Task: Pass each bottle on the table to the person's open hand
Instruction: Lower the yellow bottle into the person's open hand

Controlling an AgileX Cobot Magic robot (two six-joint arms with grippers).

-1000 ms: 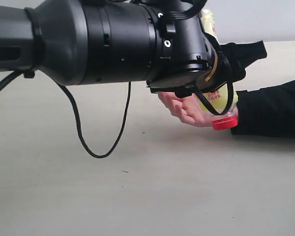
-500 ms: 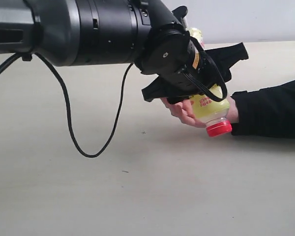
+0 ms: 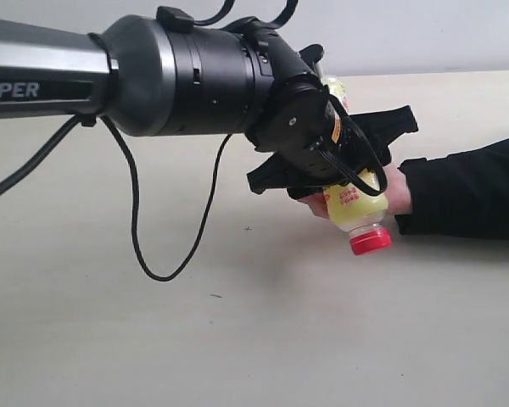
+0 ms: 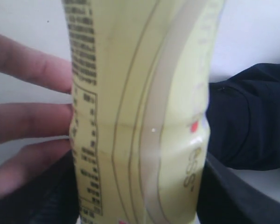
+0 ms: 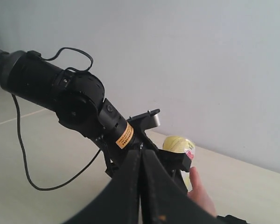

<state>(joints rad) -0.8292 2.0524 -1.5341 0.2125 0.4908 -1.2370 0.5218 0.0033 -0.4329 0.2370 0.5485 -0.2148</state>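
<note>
Nearest to the exterior camera lies the bare front part of the table (image 3: pixel 237 339), pale beige. Above it the thick black left arm (image 3: pixel 153 76) comes in from the left side; a thin black cable (image 3: pixel 136 225) hangs from it in a loop, and whether the loop reaches the tabletop I cannot tell.

At the end of this arm the left gripper (image 3: pixel 338 165) is clamped on the yellow bottle (image 3: pixel 356 208). The bottle is held above the table and tilted; its red cap (image 3: pixel 370 242) points down and toward the camera, and its base points up and away. In the left wrist view the bottle fills the middle of the picture; the black gripper fingers (image 4: pixel 51 196) stand one on each side of it, against its printed label.

Just behind the bottle is the person's hand (image 3: pixel 397 192), mostly hidden by the bottle and the gripper. The person's fingers (image 4: pixel 32 119) are spread and reach out from behind the bottle; whether the palm carries any of its weight I cannot tell. The black sleeve (image 3: pixel 467 186) lies low along the table on the right; farthest of all is the plain pale wall (image 3: pixel 450 34).

The right gripper (image 5: pixel 141 156) shows only in its own wrist view, close to that camera; its two black fingers are pressed together with only a thin line between them, and they hold nothing. Beyond them the same view shows the left arm, the round base of the bottle and the hand below it.
</note>
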